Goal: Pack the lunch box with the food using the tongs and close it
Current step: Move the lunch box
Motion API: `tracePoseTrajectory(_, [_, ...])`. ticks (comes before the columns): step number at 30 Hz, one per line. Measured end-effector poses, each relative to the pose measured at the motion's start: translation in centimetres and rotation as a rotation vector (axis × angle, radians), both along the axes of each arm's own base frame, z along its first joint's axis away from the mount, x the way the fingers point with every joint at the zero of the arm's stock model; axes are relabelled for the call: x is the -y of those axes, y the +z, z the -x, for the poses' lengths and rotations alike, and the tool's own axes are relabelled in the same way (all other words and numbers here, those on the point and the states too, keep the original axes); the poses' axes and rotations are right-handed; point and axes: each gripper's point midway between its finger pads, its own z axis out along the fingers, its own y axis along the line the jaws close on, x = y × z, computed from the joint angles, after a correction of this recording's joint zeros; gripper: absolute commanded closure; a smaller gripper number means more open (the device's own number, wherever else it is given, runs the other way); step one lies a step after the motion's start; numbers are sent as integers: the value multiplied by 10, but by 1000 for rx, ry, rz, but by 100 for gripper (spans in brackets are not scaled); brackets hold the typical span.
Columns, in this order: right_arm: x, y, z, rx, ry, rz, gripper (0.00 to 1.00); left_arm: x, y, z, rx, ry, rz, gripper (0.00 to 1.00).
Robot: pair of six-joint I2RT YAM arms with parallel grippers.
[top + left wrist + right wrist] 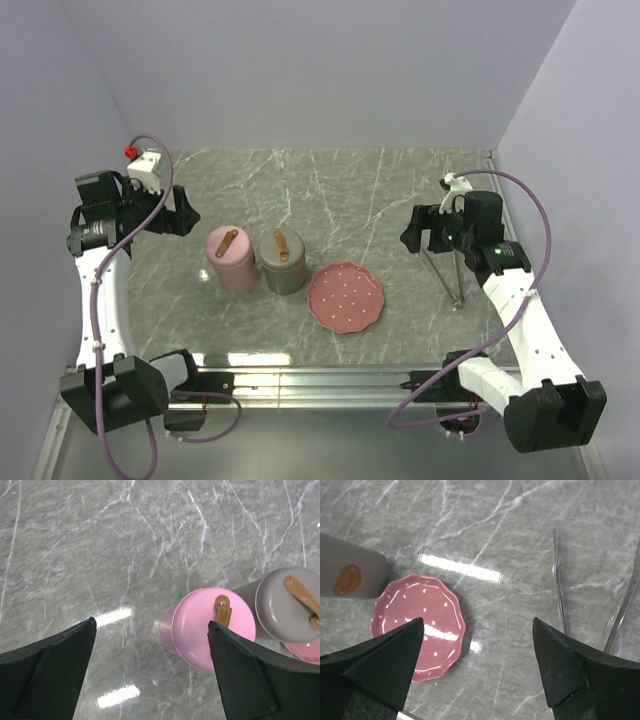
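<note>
The lunch box stands as two lidded round tins with brown straps, a pink tin and a grey tin; both lids are on. The tongs lie flat on the marble at the right, arms spread, under my right wrist. No food shows in any view. My left gripper hangs open to the left of the pink tin, holding nothing. My right gripper is open above the table, between the pink plate and the tongs, with nothing in it.
A pink scalloped plate with white dots sits bare, right of the grey tin. White walls close in the marble table on the left, back and right. A metal rail runs along the near edge.
</note>
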Motion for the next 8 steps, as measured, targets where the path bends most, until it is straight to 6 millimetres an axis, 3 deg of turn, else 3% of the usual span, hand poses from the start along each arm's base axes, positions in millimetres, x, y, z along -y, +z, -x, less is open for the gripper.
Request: tracePoseTrajectory(8, [1,-2,4,3,-7,2,4,3,3,11,18,-18,-26,0])
